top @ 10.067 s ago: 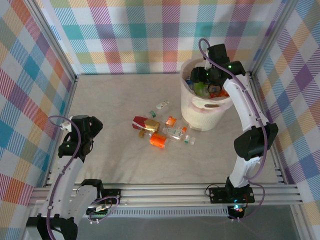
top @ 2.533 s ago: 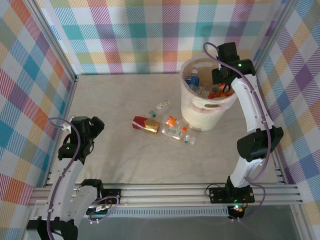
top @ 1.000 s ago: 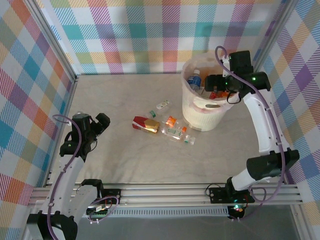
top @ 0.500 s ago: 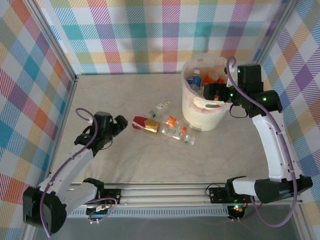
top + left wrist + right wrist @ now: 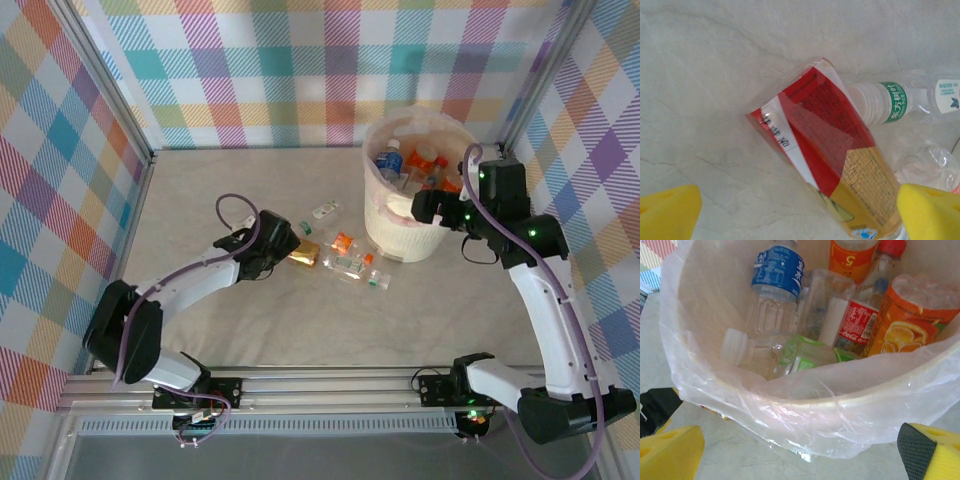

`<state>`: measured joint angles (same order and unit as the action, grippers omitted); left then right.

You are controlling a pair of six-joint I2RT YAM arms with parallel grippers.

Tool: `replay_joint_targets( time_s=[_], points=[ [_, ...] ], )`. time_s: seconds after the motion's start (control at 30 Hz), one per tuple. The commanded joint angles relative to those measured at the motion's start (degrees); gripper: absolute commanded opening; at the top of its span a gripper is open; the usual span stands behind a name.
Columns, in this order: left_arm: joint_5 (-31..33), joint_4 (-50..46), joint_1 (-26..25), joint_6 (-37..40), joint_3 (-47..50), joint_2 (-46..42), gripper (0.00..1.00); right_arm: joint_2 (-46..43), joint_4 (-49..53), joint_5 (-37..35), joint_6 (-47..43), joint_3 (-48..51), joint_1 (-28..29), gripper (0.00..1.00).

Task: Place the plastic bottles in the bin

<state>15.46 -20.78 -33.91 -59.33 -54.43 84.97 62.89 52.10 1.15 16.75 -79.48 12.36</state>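
Our left gripper [image 5: 797, 212] hangs wide open over the red-labelled bottle [image 5: 825, 150] lying left of the bin [image 5: 400, 235]; our right gripper [image 5: 802, 450] gapes empty beside the bin's rim. Closing askew, we could squirt that crushed, slick bottle away.

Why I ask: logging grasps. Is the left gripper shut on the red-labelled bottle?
No, the left gripper is open, fingers above the red-labelled bottle.

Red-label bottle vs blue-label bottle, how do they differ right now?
The red-label bottle lies flat on the table; the blue-label bottle stands propped inside the bin. The red-label bottle sits below the fingers of the open left gripper; the blue-label bottle is ungripped. Both are clear plastic.
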Motion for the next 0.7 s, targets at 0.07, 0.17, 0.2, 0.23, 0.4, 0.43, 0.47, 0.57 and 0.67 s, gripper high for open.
replay_joint_targets(
  time_s=[0.07, 0.17, 0.2, 0.23, 0.4, 0.43, 0.47, 0.57, 0.67],
  points=[
    [2.53, 0.72, -0.63, -5.36, -3.39, 4.45, 1.00, -0.23, -2.15, 1.23, 1.31, 1.87, 0.20, 1.00],
    [2.48, 0.82, -0.65, -6.14, -4.39, 6.31, 1.00, 0.03, -2.23, 1.23, 1.17, 2.20, 0.21, 0.99],
    [2.47, 0.84, -0.71, -6.15, -4.71, 6.88, 1.00, 0.11, -2.31, 1.23, 1.20, 2.30, 0.21, 1.00],
    [2.46, 0.84, -0.68, -6.17, -5.10, 7.44, 1.00, 0.16, -2.41, 1.23, 1.13, 2.40, 0.22, 1.00],
    [1.41, 2.69, -0.67, -5.38, -6.29, 9.55, 1.00, 0.77, -2.93, 1.38, 0.87, 3.02, 0.21, 1.00],
    [1.11, 3.09, -0.65, -5.19, -6.59, 9.98, 1.00, 0.89, -3.12, 1.46, 0.91, 3.19, 0.23, 1.00],
    [0.98, 3.19, -0.67, -5.11, -6.85, 10.41, 1.00, 1.07, -3.21, 1.62, 0.91, 3.28, 0.24, 1.00],
    [0.76, 3.15, -0.72, -5.22, -7.74, 11.74, 1.00, 1.57, -3.37, 1.92, 0.76, 3.37, 0.21, 1.00],
    [0.36, 3.15, -0.65, -4.81, -8.55, 13.12, 1.00, 1.81, -3.61, 2.07, 0.54, 3.46, 0.21, 1.00]
  ],
)
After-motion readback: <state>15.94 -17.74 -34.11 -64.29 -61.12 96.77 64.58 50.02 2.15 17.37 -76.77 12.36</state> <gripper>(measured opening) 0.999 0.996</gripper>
